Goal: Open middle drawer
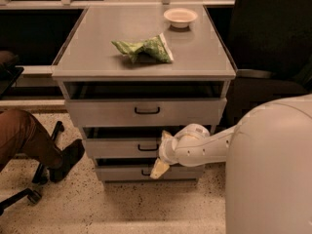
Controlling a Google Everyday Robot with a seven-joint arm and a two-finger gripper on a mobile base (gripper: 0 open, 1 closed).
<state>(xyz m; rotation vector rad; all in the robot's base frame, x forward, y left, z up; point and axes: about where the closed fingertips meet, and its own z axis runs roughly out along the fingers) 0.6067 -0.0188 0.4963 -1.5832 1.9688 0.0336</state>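
The middle drawer [117, 149] is the second of three grey drawers in a cabinet, with a small dark bar handle [147, 147] at its centre. Its front stands slightly forward, with a dark gap above it. My gripper [160, 165] is at the end of my white arm [204, 147], which reaches in from the right. The gripper hangs just right of and below the handle, in front of the lowest drawer [122, 172]. The taller top drawer [146, 112] is also slightly out.
A green chip bag [144, 48] and a white bowl [180, 16] lie on the cabinet top [92, 57]. A seated person's leg [24, 135] and shoe [68, 160] are at the left, by a chair base [19, 195]. My white body [273, 169] fills the lower right.
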